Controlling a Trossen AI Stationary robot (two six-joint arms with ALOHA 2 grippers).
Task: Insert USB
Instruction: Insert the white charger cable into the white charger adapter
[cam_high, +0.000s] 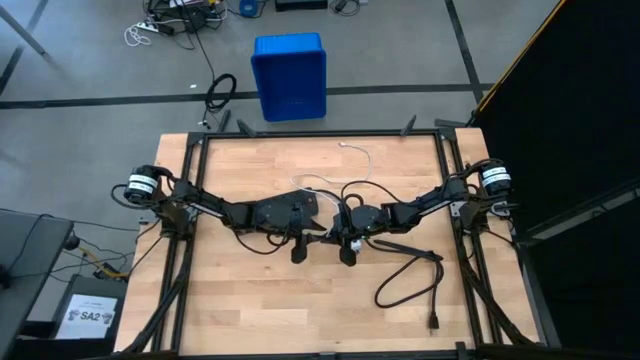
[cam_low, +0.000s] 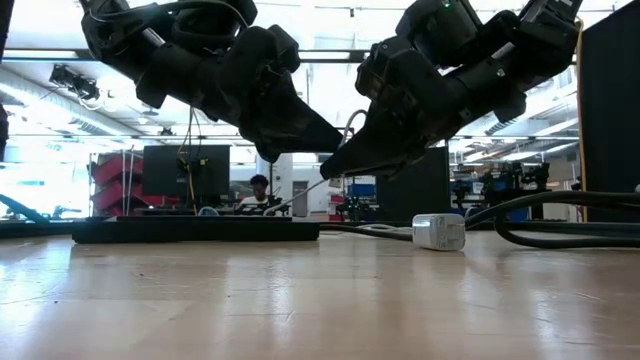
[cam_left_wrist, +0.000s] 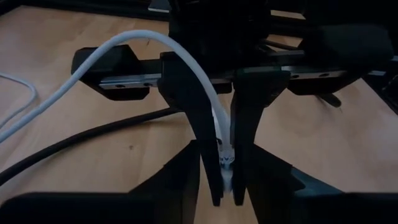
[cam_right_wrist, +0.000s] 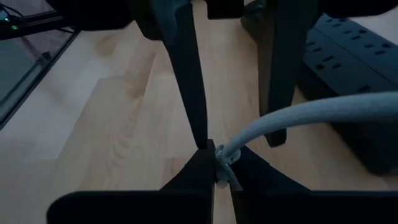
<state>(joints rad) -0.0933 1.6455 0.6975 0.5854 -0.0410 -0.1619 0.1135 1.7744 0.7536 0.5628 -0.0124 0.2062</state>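
While both dark arms meet at the middle of the high view, the thin, floppy white USB cable (cam_high: 330, 185) runs from the upper centre of the wooden table (cam_high: 240, 300) down to the two grippers, where its plug end hangs between them above the board.

In the left wrist view, the right gripper (cam_left_wrist: 227, 186) comes in from the top centre with its dark fingers pressed onto the small white plug (cam_left_wrist: 226, 163). In the right wrist view, the left gripper (cam_right_wrist: 214, 149) comes in from the top, while the right arm's own finger (cam_right_wrist: 193, 174) and its mate, at the bottom, nip the grey-white cable (cam_right_wrist: 298, 118) just behind the plug. Whether the left gripper's fingers also bear on the plug I cannot tell; they stand narrow and close to it.

This looks like a handover or regrasp in mid air. To do it well, one gripper should keep a firm pinch on the plug body, not the soft cable, while the other takes hold squarely so the plug lies in line with its fingers. A small white charger block (cam_low: 438, 231) sits at right of centre in the low view, and a black power strip (cam_right_wrist: 348, 68) lies at upper right in the right wrist view; either may be the socket.

Readable writing: a white label at lower left of the high view reads "SA2" (cam_high: 88, 316).
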